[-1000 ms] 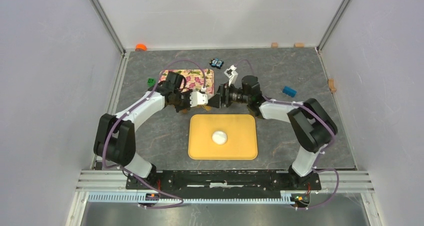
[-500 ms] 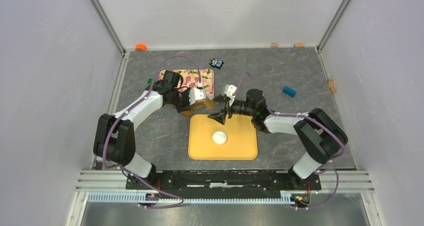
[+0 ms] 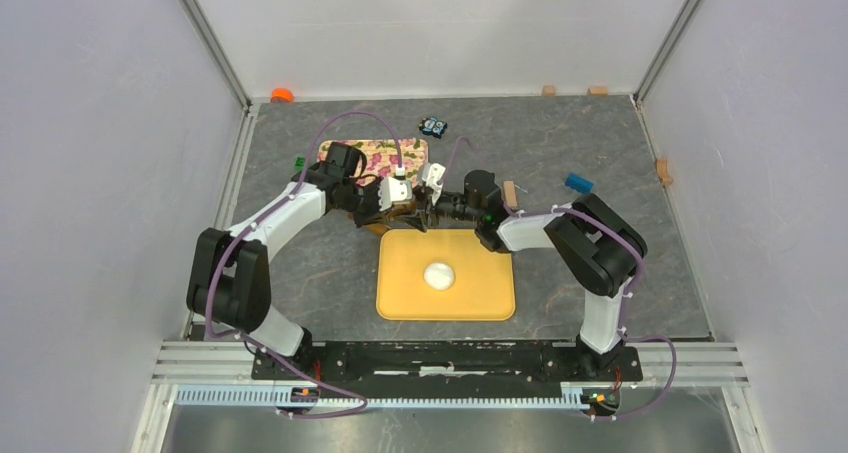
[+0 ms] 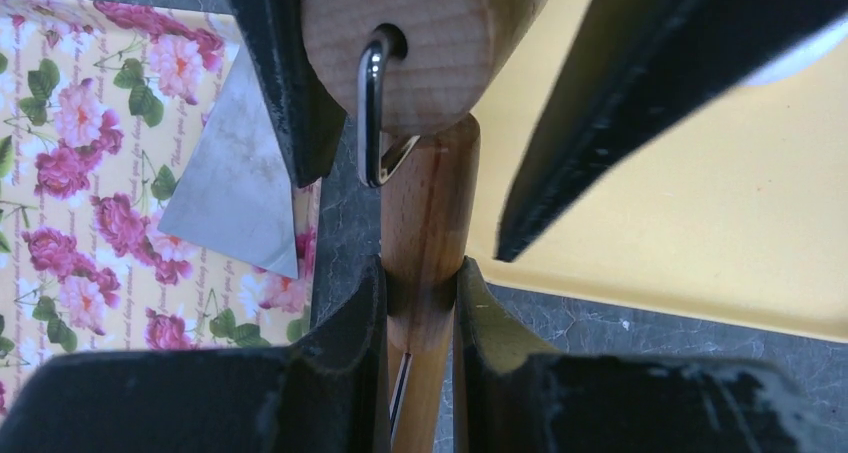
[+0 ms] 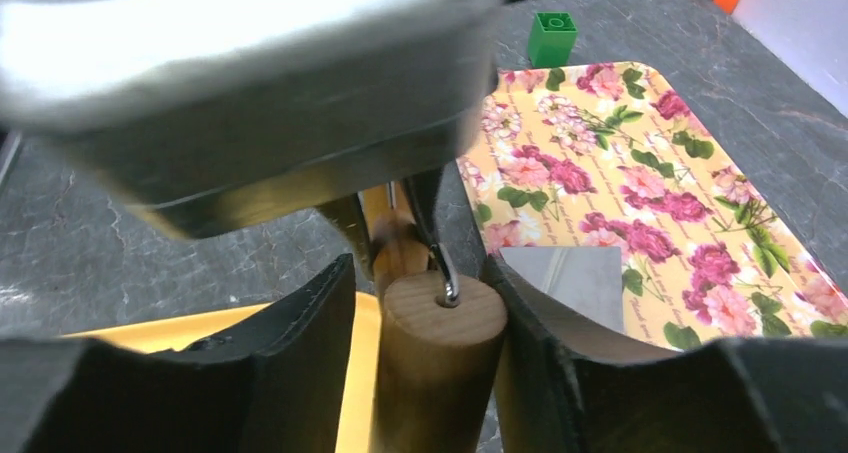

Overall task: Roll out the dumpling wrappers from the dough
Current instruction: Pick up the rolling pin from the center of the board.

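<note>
The dough [image 3: 438, 273] is a small smooth white ball in the middle of the yellow board [image 3: 490, 298]. No flat wrapper shows. My left gripper [image 3: 398, 211] is shut on the thin wooden handle [image 4: 424, 223] of a small rolling pin, just beyond the board's far left corner. The pin's thick wooden drum [image 5: 440, 343] has a metal wire in its end. My right gripper [image 5: 418, 268] is open and straddles the drum: one finger [image 5: 520, 313] touches it, and a gap stays at the other. In the top view the right gripper [image 3: 426, 205] meets the left one.
A floral board [image 3: 375, 156] with a metal scraper blade [image 4: 235, 183] lies behind the left gripper. Around it are a green block [image 3: 300, 161], an orange cap [image 3: 282, 95], a black item [image 3: 433, 127], a blue block [image 3: 578, 182] and wooden blocks [image 3: 510, 193].
My right gripper dipped over the yellow board's far edge, then swung back left, and its jaws now straddle the pin's drum. The left arm and the dough have barely moved.
</note>
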You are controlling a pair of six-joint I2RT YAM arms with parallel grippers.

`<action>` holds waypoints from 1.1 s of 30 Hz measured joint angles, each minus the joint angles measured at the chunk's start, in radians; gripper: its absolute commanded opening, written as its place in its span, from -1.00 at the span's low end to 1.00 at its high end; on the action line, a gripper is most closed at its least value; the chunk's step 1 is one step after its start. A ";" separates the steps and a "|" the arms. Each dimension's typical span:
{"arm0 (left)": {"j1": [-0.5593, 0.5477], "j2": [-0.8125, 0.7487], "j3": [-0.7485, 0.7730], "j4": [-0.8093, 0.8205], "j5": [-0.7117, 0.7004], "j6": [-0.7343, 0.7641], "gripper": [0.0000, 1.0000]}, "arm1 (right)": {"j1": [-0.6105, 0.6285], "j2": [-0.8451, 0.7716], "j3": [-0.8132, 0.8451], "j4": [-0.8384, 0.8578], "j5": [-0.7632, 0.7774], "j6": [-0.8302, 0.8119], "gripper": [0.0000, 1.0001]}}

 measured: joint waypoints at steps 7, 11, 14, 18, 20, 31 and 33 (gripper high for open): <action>0.000 0.000 -0.002 0.003 0.000 0.000 -0.96 | -0.005 0.015 0.048 -0.057 0.005 -0.015 0.13; 0.000 0.000 -0.002 0.008 0.000 0.000 -0.96 | -0.003 0.015 0.075 -0.129 0.002 -0.063 0.01; 0.000 0.000 -0.003 0.007 -0.002 0.000 -0.96 | -0.002 0.027 0.085 -0.155 -0.001 -0.080 -0.05; 0.001 0.006 -0.005 0.009 -0.008 0.003 -0.96 | -0.005 0.048 0.106 -0.183 -0.018 -0.073 -0.42; 0.001 0.006 -0.008 0.016 -0.013 0.008 -0.96 | -0.006 0.052 0.116 -0.202 -0.022 -0.055 -0.52; 0.006 0.008 0.008 0.014 -0.022 -0.037 0.56 | -0.006 0.040 0.149 -0.319 -0.006 -0.102 -1.00; 0.015 0.008 0.040 -0.015 -0.035 -0.057 0.68 | -0.006 0.010 0.144 -0.350 0.026 -0.121 -1.00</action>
